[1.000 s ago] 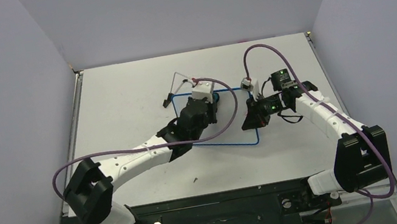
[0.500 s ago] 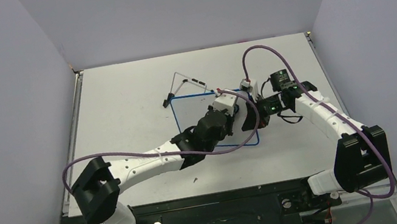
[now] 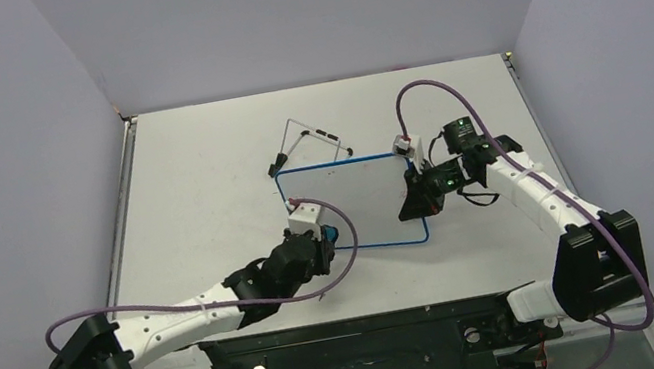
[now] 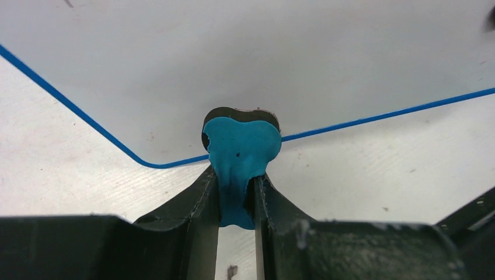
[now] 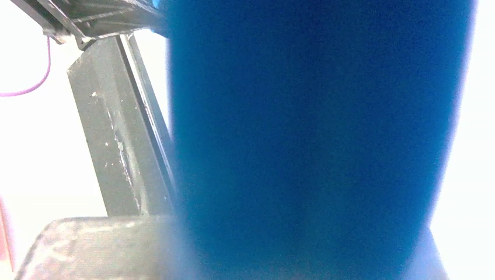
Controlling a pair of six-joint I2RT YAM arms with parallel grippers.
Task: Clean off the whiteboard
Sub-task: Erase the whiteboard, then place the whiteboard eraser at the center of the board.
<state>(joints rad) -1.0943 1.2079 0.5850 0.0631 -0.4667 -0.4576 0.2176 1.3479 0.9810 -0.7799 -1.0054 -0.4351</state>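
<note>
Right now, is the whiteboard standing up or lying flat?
Neither: the right fingers hold the whiteboard at a tilt, its wire stand sticking out behind.

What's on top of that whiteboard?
The whiteboard shows no writing. A blue eraser in the left fingers sits at its near rim. The right fingers cover its right edge, hiding that patch.

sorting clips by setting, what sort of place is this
Probably a robot lab test cell: plain lavender walls box in a white table, a left arm and right arm are bolted at its near edge, with a small whiteboard and blue eraser as props.
</note>
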